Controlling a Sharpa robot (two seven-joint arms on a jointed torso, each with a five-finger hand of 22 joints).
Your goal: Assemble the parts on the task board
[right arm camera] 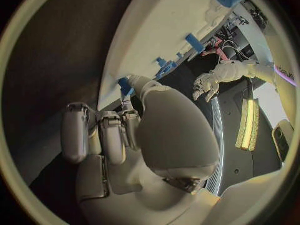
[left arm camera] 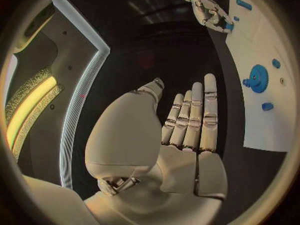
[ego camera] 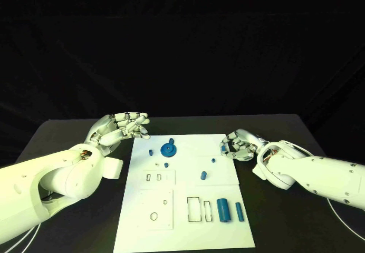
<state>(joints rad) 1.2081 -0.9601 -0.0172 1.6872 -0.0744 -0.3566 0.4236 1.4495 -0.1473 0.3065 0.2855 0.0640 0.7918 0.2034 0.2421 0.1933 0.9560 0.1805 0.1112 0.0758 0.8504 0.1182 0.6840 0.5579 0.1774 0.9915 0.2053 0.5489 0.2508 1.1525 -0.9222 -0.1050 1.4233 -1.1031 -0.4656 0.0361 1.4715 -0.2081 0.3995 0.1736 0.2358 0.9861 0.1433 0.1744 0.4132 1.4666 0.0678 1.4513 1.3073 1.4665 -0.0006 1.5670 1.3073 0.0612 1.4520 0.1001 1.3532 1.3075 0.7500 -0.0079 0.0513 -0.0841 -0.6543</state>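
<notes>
The white task board [ego camera: 182, 226] lies in the middle of the table. On it are a blue gear [ego camera: 169, 149], a short blue peg [ego camera: 204, 175], a thick blue cylinder [ego camera: 223, 210] and a thin blue rod [ego camera: 238, 211]. My right hand [ego camera: 242, 146] is at the board's right edge, fingers curled, and pinches a small blue part [right arm camera: 125, 86] between thumb and finger. My left hand [ego camera: 122, 126] hovers by the board's far left corner with its fingers [left arm camera: 194, 115] half curled, holding nothing. The gear [left arm camera: 257, 78] also shows in the left wrist view.
Rectangular slots [ego camera: 199, 209] and small holes [ego camera: 154, 216] are cut into the board's near half. Four more small blue pieces [ego camera: 151, 152] [ego camera: 213, 159] lie on the far half. Black table [ego camera: 68, 142] surrounds the board on both sides.
</notes>
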